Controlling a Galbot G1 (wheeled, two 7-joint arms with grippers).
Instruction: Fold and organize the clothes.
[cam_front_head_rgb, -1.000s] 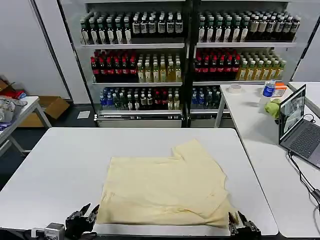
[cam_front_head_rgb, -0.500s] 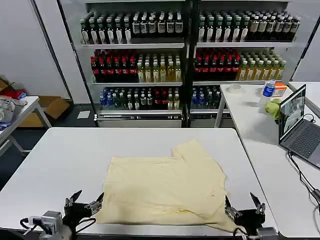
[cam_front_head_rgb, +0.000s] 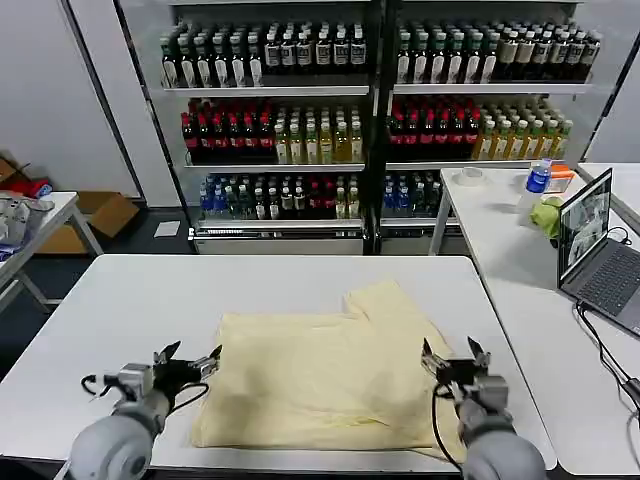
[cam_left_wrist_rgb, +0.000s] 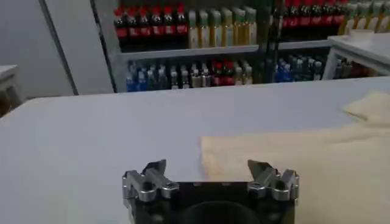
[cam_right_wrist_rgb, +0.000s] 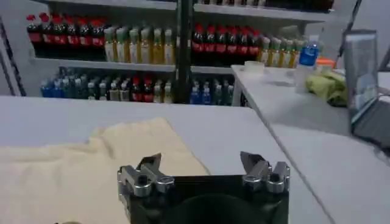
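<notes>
Both grippers moved up alongside the cream T-shirt (cam_front_head_rgb: 330, 375): left gripper (cam_front_head_rgb: 187, 363) at its left edge, right gripper (cam_front_head_rgb: 452, 357) over its right side (fingers spread, empty); no writing legible.

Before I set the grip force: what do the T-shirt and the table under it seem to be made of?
T-shirt: looks like thin, soft knit fabric, possibly cotton, matte pale yellow; it lies limp with shallow wrinkles and a folded-over sleeve.
Table: seems a hard, smooth white top, likely laminate or plastic, with a faint sheen and no visible grain.
</notes>
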